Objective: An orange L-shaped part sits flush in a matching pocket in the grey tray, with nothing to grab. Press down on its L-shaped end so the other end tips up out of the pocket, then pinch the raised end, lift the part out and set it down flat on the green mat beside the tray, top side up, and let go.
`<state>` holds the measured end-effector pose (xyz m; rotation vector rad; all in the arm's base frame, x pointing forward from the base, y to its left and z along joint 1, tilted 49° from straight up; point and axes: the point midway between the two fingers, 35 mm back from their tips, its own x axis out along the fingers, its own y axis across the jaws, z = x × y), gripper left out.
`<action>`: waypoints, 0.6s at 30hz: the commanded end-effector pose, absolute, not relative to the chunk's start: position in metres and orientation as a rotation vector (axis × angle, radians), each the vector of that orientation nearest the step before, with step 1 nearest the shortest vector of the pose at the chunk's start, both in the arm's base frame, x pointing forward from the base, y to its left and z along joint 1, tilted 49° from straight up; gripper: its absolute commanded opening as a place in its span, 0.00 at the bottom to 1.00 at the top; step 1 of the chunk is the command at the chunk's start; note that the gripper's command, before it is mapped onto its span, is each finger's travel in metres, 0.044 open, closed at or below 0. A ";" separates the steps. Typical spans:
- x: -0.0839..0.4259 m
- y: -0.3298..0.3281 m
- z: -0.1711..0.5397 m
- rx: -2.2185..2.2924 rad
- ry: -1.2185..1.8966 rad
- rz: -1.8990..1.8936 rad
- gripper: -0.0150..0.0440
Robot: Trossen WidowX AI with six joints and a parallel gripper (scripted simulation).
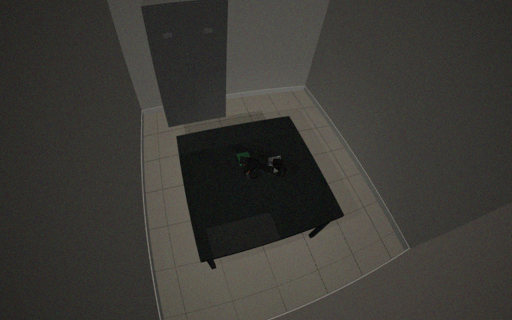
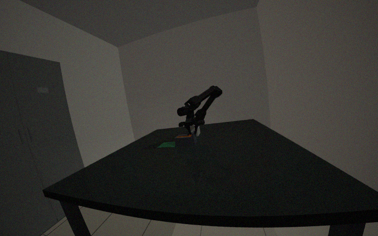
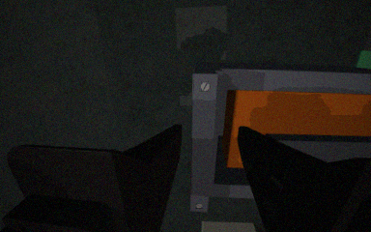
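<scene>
The orange L-shaped part (image 2: 182, 136) (image 3: 309, 108) lies in the pocket of the grey tray (image 2: 195, 141) (image 3: 204, 126). Its short leg is at the left in the wrist view; its far end is out of that frame. Whether it is tilted I cannot tell. My gripper (image 2: 192, 135) (image 3: 210, 131) points down, partly open and empty. Its right fingertip in the wrist view is over the short leg; the left is outside the tray's end wall. Whether the fingertip touches the part is unclear. The green mat (image 1: 243, 155) (image 2: 167, 144) (image 3: 365, 60) lies beside the tray, with nothing on it.
The arm (image 2: 207, 96) reaches from its pale base (image 2: 198, 131) on the dark table (image 1: 226, 196) (image 2: 223, 178) and hides most of the tray in the top view. Screw heads (image 3: 205, 86) sit on the tray's end wall. A tall grey cabinet (image 1: 189, 67) stands behind the table.
</scene>
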<state>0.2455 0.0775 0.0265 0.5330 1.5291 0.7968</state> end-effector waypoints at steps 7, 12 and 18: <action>0.242 0.090 0.017 0.542 1.535 0.798 0.56; 0.241 0.095 0.012 0.542 1.534 0.799 0.56; 0.240 0.103 0.006 0.543 1.534 0.800 0.56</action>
